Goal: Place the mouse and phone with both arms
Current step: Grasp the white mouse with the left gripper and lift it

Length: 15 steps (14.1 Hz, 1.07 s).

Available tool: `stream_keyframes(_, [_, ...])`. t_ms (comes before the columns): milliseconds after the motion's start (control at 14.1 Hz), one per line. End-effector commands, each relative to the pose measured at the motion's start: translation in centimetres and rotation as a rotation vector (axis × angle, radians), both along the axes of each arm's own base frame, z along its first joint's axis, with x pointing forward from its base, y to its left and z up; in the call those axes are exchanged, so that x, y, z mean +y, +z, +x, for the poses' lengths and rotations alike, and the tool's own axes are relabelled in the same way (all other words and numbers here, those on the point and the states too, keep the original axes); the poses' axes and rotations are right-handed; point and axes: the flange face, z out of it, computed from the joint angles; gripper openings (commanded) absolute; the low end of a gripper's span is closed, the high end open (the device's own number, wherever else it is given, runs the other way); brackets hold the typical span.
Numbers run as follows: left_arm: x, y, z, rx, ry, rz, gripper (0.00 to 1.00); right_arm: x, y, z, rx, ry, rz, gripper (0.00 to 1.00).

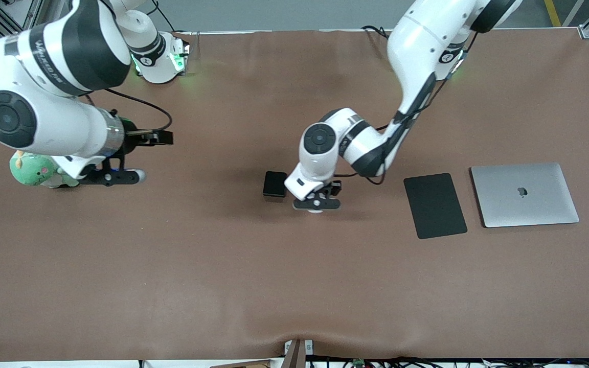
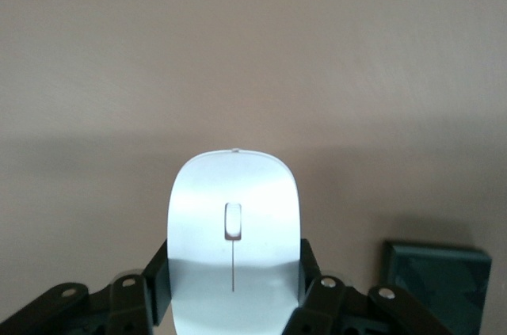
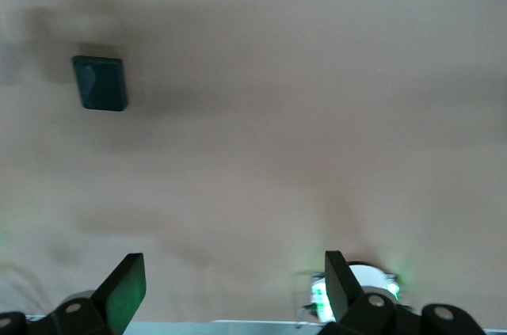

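The white mouse sits between the fingers of my left gripper, which is shut on its sides. In the front view that gripper is low over the middle of the table and hides nearly all of the mouse. The mouse does not touch the cloth. The black phone lies flat just beside the gripper, toward the right arm's end, and shows in both wrist views. My right gripper moves open and empty at the right arm's end; its fingers stand wide apart.
A thin black flat pad and a closed silver laptop lie side by side toward the left arm's end. A green plush toy sits under the right arm's wrist. Brown cloth covers the table.
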Motion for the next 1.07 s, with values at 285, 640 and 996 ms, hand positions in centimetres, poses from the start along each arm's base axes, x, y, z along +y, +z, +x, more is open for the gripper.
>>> stream_keyframes(285, [13.8, 10.2, 6.8, -0.039, 0.085, 0.052, 0.00, 6.8, -4.1, -0.8, -0.043, -0.090, -0.006, 1.00])
stream_keyframes(640, [23.2, 10.4, 10.3, -0.001, 0.099, 0.070, 0.00, 10.1, -8.5, -1.1, -0.080, -0.126, 0.009, 1.00])
stream_keyframes(996, [29.2, 10.0, 12.1, 0.013, 0.078, 0.076, 0.00, 15.4, -13.9, -1.6, -0.130, -0.111, -0.016, 1.00])
